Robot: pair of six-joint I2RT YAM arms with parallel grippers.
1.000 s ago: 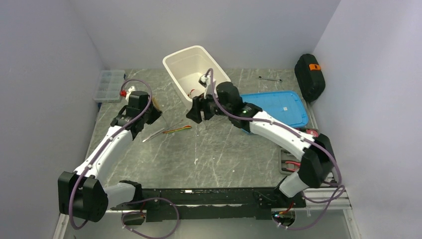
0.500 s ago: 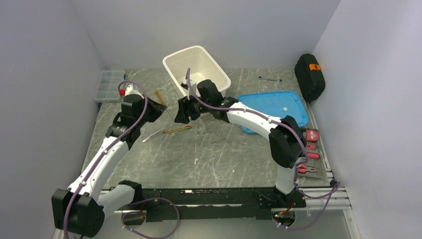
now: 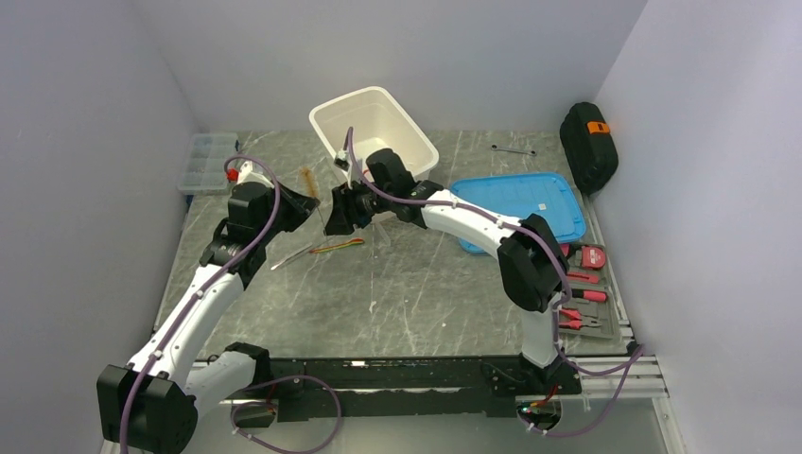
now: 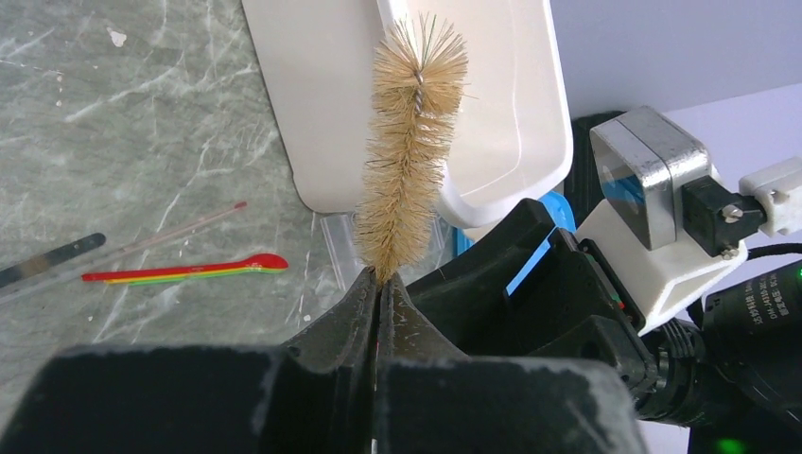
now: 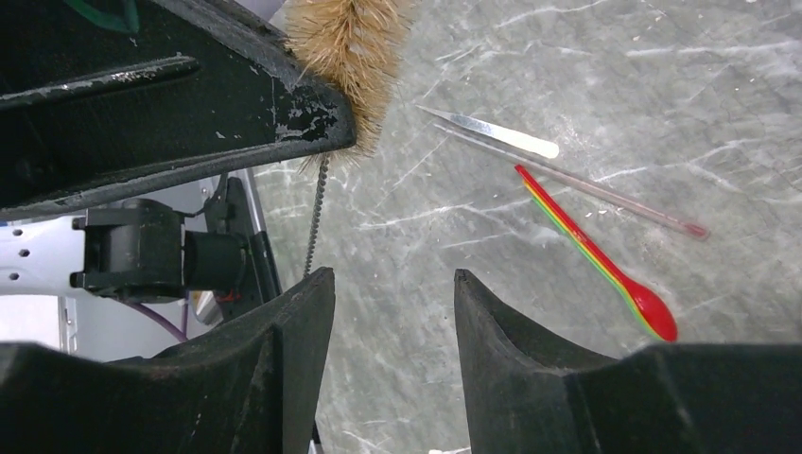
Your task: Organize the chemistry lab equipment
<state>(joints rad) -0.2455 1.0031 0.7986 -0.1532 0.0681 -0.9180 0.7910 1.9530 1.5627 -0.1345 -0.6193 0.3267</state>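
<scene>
Probably the wire brush (image 4: 411,142) is light, its bristles soft and its thin twisted stem springy, so the stem is the place to grip. Mid-frame in the left wrist view, the left fingers (image 4: 352,307) pinch it closed just under the bristles; the right fingers (image 5: 293,326) stand half apart, empty, beside the stem's tail.

Tub (image 3: 374,118) far centre. Organizer box (image 3: 209,161) far left. Wire brush (image 3: 306,180) between organizer box and tub. Spoon (image 3: 340,246) and spatula (image 3: 291,255) lie on the table (image 3: 407,293), nearer than the brush. Flat lid (image 3: 530,203) right of tub, wrench (image 3: 514,149) behind it. Case (image 3: 588,144) far right. Pliers (image 3: 586,296) near right.
</scene>
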